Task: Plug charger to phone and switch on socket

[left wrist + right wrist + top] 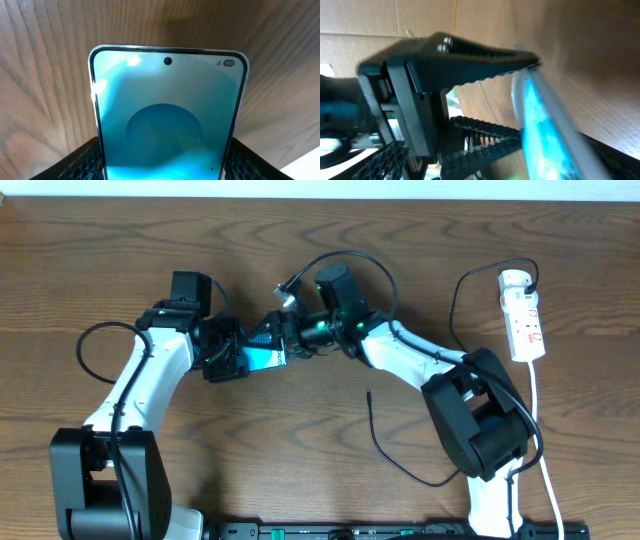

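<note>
Phone (165, 115), flat, black-edged, cyan-screened, is sitting clamped sidewise in the left gripper (162, 162); the right gripper (286, 337), gaping empty just beside it, is risking knocking it askew, with the thin black charger cable (370, 415) lying well apart.

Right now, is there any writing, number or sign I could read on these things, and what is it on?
"100": on the phone screen, top right corner, beside small signal bars.
The socket has red marks, too small to read.
Nothing else is legible.
</note>
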{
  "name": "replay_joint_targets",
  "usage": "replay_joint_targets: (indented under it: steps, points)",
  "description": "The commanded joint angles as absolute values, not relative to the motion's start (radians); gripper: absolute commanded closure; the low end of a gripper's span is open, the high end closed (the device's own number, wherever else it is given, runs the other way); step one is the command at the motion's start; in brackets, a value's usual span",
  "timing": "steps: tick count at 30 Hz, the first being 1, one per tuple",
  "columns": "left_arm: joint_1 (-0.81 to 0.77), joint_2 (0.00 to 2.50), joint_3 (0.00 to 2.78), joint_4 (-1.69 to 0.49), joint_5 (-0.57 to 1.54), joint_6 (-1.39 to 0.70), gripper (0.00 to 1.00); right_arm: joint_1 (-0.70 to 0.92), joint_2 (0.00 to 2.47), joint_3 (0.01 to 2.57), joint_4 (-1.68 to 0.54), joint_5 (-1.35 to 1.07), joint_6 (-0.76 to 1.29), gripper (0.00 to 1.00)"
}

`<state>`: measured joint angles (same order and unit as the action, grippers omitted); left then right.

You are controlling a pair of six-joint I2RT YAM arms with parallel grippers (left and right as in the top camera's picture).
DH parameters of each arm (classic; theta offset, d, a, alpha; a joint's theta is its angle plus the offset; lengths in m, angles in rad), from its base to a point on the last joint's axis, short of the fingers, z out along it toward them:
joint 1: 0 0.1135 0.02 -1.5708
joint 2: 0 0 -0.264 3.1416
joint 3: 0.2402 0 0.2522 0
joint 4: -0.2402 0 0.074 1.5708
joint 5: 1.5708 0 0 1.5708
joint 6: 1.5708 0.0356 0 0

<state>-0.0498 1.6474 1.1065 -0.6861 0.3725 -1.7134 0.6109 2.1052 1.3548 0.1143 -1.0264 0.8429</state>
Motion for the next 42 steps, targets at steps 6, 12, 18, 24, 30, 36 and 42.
replay_joint_targets:
  steps: [6, 12, 18, 24, 30, 36, 42]
  points:
    - [-0.052, 1.644, 1.110, -0.686, 0.438, -1.734, 0.93, 0.636, 2.103, 1.365, 0.107, -1.008, 0.814, 0.03]
    - [-0.051, 1.644, 1.110, -0.686, 0.461, -1.734, 0.93, 0.633, 2.103, 1.365, 0.073, -1.003, 0.798, 0.11]
    - [-0.051, 1.644, 1.110, -0.686, 0.451, -1.733, 0.93, 0.622, 2.103, 1.365, 0.070, -1.009, 0.795, 0.19]
    - [-0.051, 1.644, 1.110, -0.686, 0.433, -1.733, 0.93, 0.616, 2.103, 1.365, 0.071, -1.023, 0.790, 0.22]
    - [-0.044, 1.644, 1.110, -0.687, 0.429, -1.732, 0.92, 0.614, 2.103, 1.365, 0.071, -1.024, 0.788, 0.21]
    - [-0.029, 1.644, 1.110, -0.691, 0.431, -1.722, 0.93, 0.613, 2.103, 1.365, 0.071, -1.023, 0.787, 0.21]
    - [-0.029, 1.644, 1.110, -0.690, 0.433, -1.722, 0.93, 0.613, 2.103, 1.365, 0.071, -1.023, 0.776, 0.21]
